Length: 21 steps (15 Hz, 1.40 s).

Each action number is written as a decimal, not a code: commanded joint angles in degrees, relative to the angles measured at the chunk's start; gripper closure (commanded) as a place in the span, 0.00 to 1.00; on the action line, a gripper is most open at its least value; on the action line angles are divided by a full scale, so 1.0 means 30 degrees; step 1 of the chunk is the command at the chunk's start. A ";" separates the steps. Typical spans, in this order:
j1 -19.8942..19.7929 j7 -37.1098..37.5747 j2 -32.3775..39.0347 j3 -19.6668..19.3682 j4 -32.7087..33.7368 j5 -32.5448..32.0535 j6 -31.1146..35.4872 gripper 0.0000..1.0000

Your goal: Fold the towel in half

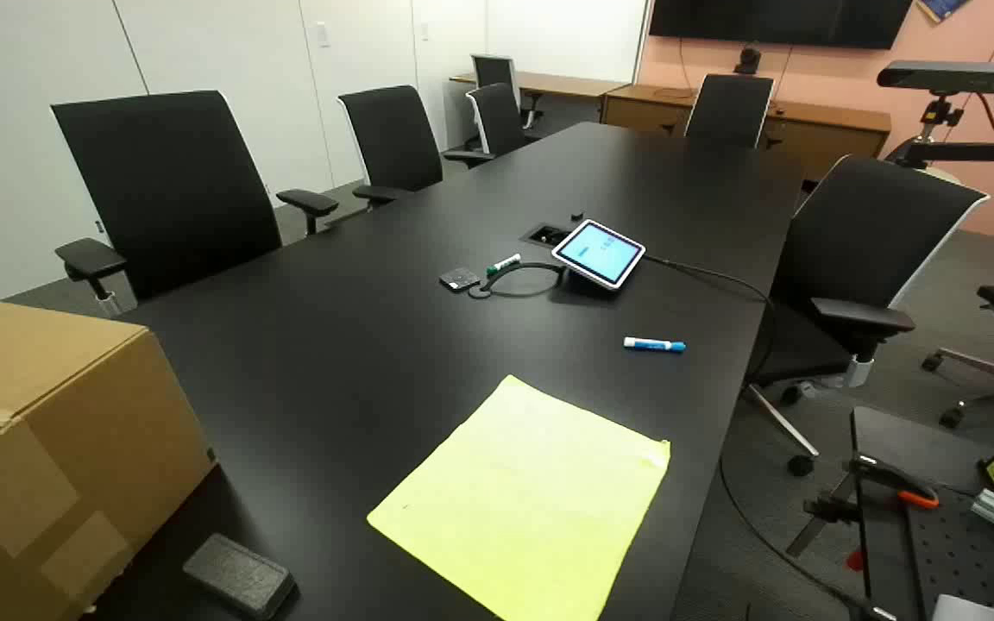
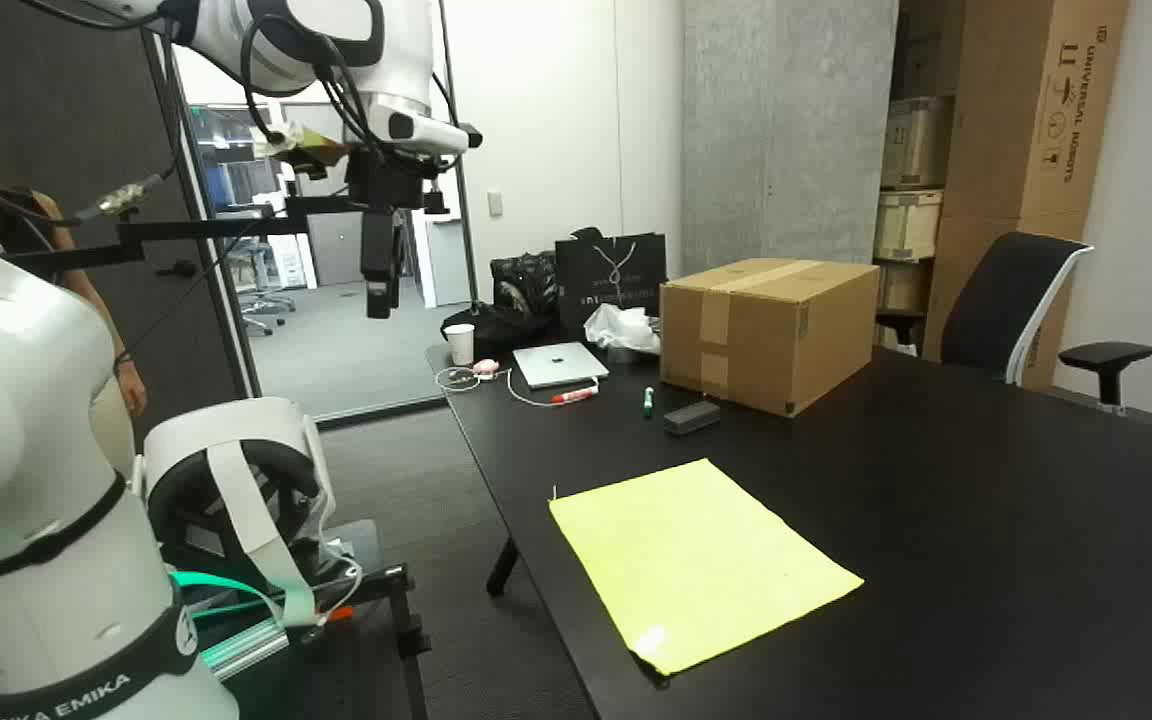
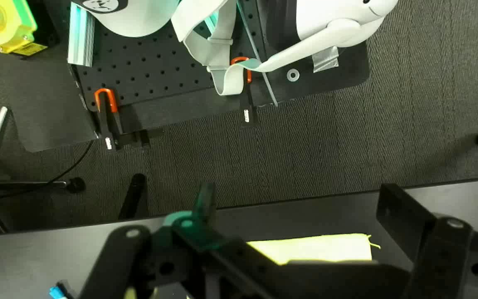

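A yellow towel lies flat and spread out on the black table, in both exterior views [image 1: 531, 500] [image 2: 706, 565]. One end of it also shows in the wrist view [image 3: 326, 248], with a loose thread at its corner; the rest is hidden behind the gripper body. My gripper [image 2: 381, 300] is raised in the air beyond the table's edge, apart from the towel. In the wrist view the gripper [image 3: 299, 198] has its two fingers wide apart with nothing between them.
A cardboard box [image 2: 736, 330] and a dark eraser block [image 2: 693, 417] sit on the table [image 2: 936, 560] near the towel. A blue marker [image 1: 654, 345] and a tablet [image 1: 600, 252] lie beyond it. A laptop [image 2: 558, 364] and bags [image 2: 611, 280] are at the table's end.
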 commanded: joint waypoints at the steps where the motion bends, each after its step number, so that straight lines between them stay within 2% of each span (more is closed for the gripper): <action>1: 0.0079 0.0039 0.0020 -0.0075 0.0041 -0.0050 -0.0002 0.00; 5: -0.0085 -0.0100 0.0253 -0.0094 -0.0102 -0.0283 0.0363 0.00; 8: -0.0773 -0.0207 0.0942 -0.0227 -0.0753 -0.1344 0.1984 0.00; 12: -0.1900 -0.0450 0.3278 -0.1169 -0.2090 -0.2325 0.6394 0.00; 17: -0.2398 -0.0809 0.7635 -0.2521 -0.2770 -0.2222 1.2080 0.00; 21: -0.2553 0.0746 1.1391 -0.3096 -0.2447 -0.2382 1.5259 0.00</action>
